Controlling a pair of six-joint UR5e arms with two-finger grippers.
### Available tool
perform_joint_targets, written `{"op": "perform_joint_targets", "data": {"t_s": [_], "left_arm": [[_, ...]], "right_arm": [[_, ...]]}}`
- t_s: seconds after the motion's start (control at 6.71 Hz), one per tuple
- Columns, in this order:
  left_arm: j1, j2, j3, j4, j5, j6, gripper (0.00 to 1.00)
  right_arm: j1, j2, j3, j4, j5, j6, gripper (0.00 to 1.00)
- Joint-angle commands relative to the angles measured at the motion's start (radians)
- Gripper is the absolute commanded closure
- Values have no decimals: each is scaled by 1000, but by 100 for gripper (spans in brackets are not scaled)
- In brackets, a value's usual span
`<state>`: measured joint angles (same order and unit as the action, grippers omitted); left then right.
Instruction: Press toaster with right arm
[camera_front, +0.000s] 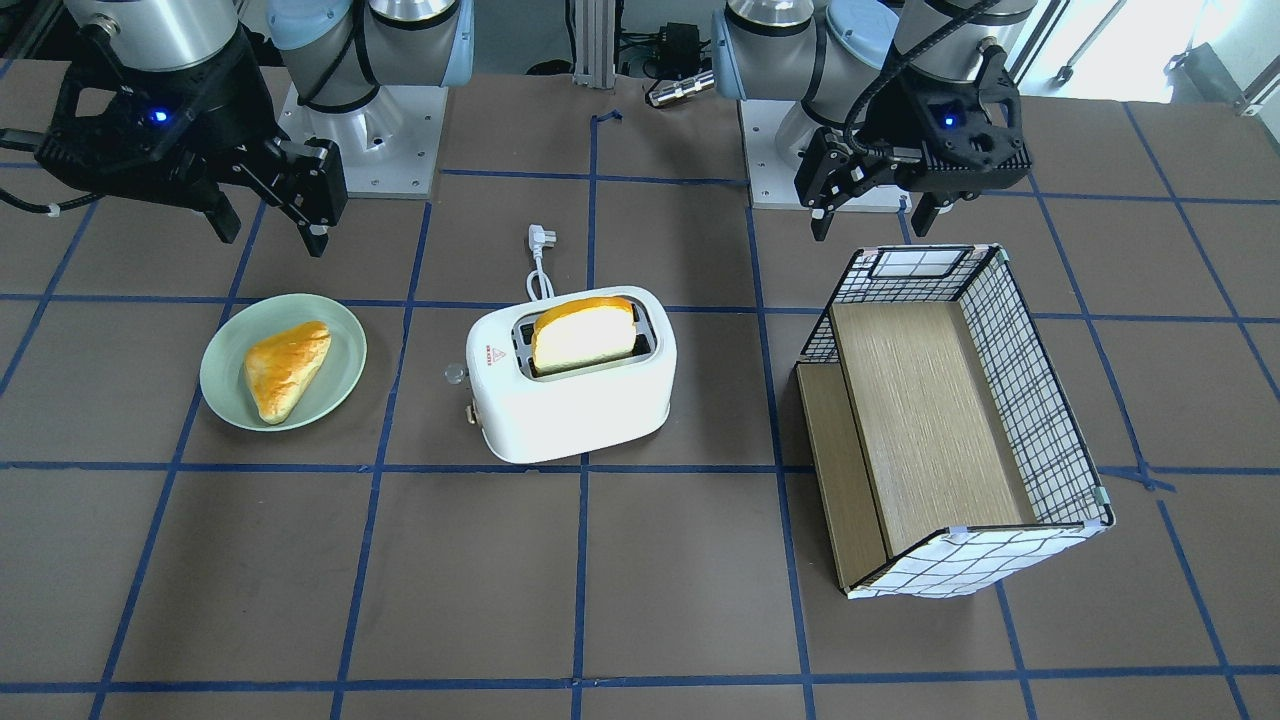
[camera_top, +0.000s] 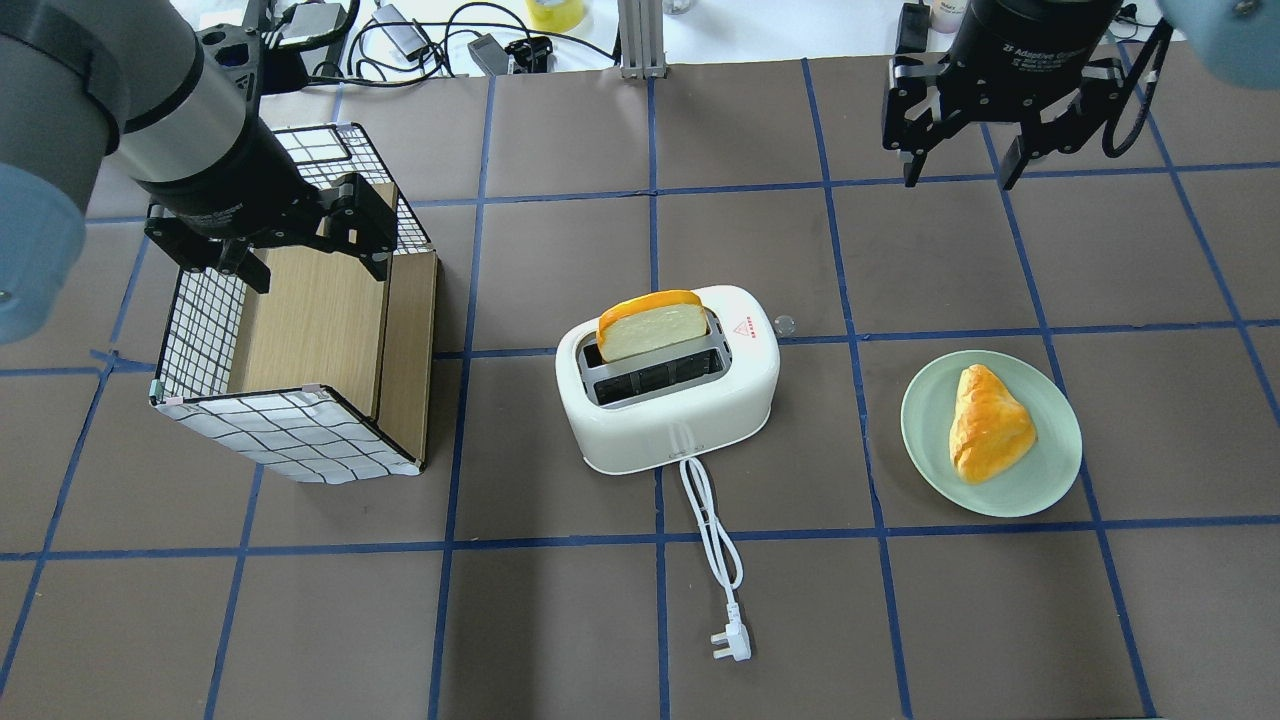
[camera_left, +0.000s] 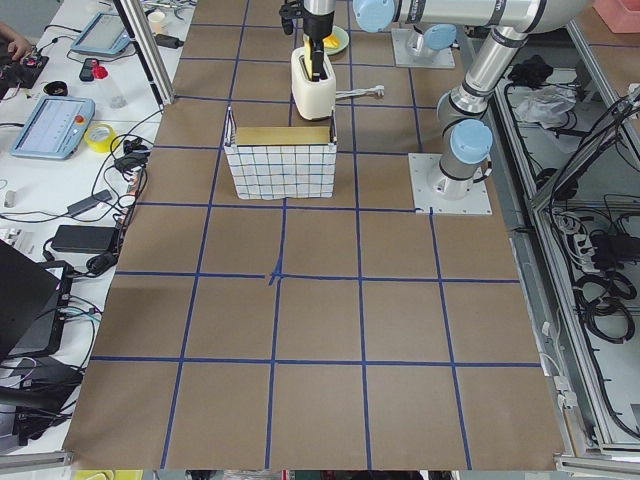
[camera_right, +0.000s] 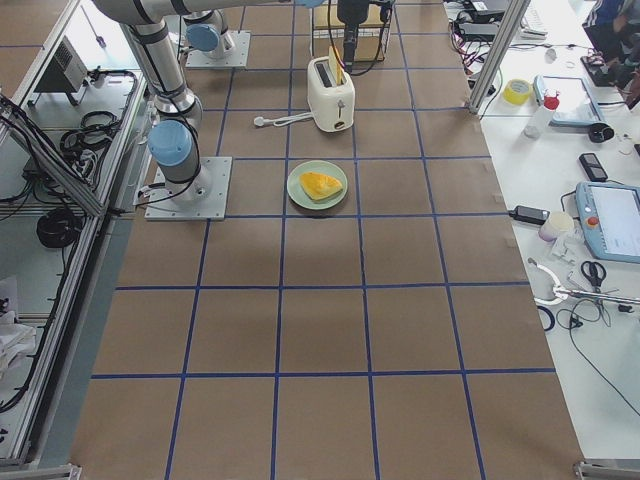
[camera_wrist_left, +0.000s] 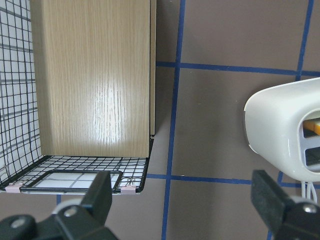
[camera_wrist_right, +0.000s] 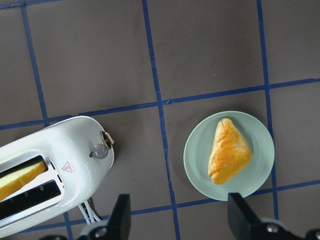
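The glossy white toaster (camera_front: 575, 405) stands mid-table with a bread slice (camera_front: 583, 333) upright in its slot. Its knob (camera_front: 455, 374) and tan lever (camera_front: 468, 412) are on the end facing the plate; both show in the right wrist view, knob (camera_wrist_right: 100, 151) and lever (camera_wrist_right: 106, 137). My right gripper (camera_top: 960, 170) is open and empty, high above the table, beyond the plate and away from the toaster (camera_top: 670, 400). My left gripper (camera_top: 315, 265) is open and empty, hovering over the basket.
A green plate (camera_top: 1050, 480) with a golden pastry (camera_top: 988, 423) lies to the toaster's right. A checked wire basket with a wooden insert (camera_top: 290, 430) lies on its side to the left. The white cord and plug (camera_top: 715, 530) trail toward the robot.
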<state>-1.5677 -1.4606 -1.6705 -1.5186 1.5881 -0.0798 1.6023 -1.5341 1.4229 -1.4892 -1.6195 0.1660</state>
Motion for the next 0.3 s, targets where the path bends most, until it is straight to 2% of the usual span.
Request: {"op": "perform_joint_targets", "data": {"t_s": [0.0, 0.15], "left_arm": [[0, 0, 0, 0, 1, 0, 0], [0, 0, 0, 0, 0, 0, 0]], "right_arm": [[1, 0, 1, -13, 1, -3, 23], [1, 0, 1, -13, 1, -3, 23]]}}
